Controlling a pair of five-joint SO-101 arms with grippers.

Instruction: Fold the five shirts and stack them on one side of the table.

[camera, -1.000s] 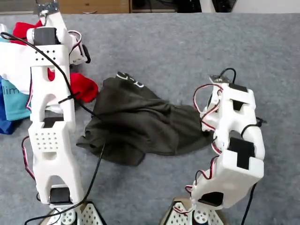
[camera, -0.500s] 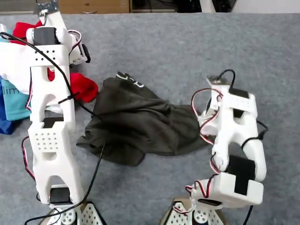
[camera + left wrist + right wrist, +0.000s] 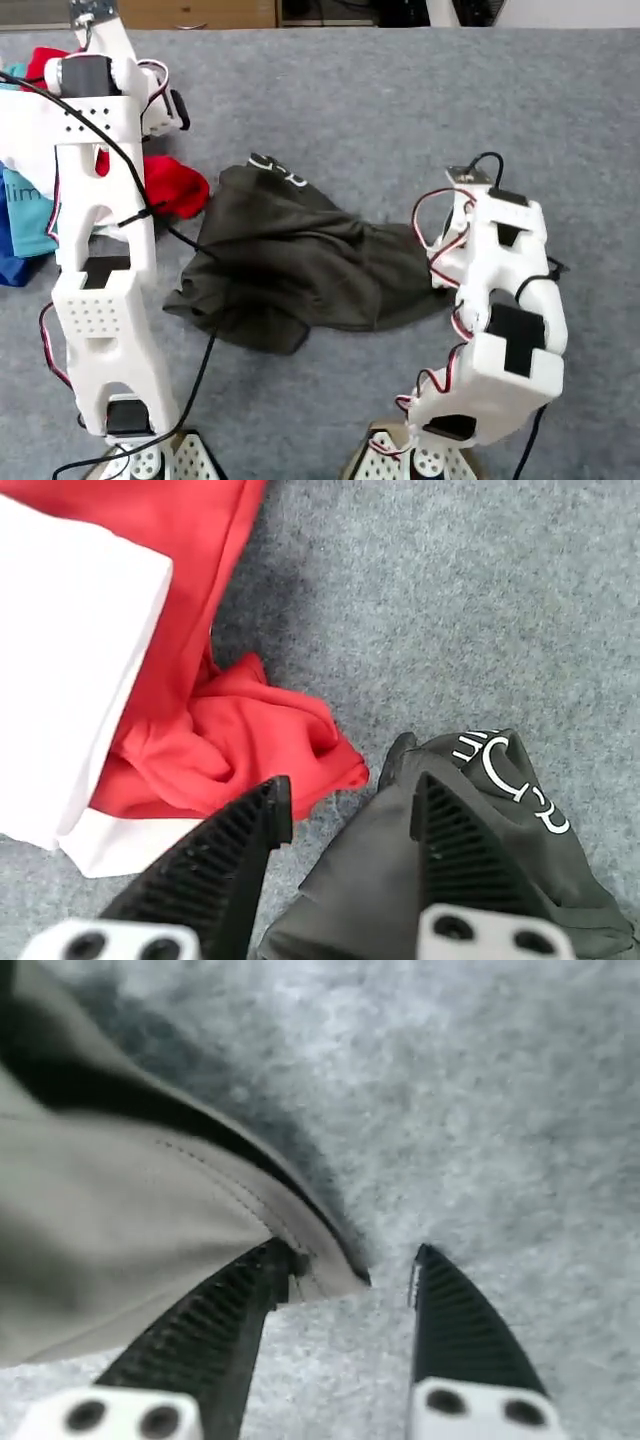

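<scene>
The crumpled dark shirt (image 3: 300, 265) lies centred on the table (image 3: 400, 100), its white collar lettering (image 3: 500, 770) creased and hard to make out. The left gripper (image 3: 352, 783) gapes empty above the table to the left of that collar. The right gripper (image 3: 355, 1253), jaws apart and gripping nothing, sits at the shirt's hem corner.
</scene>
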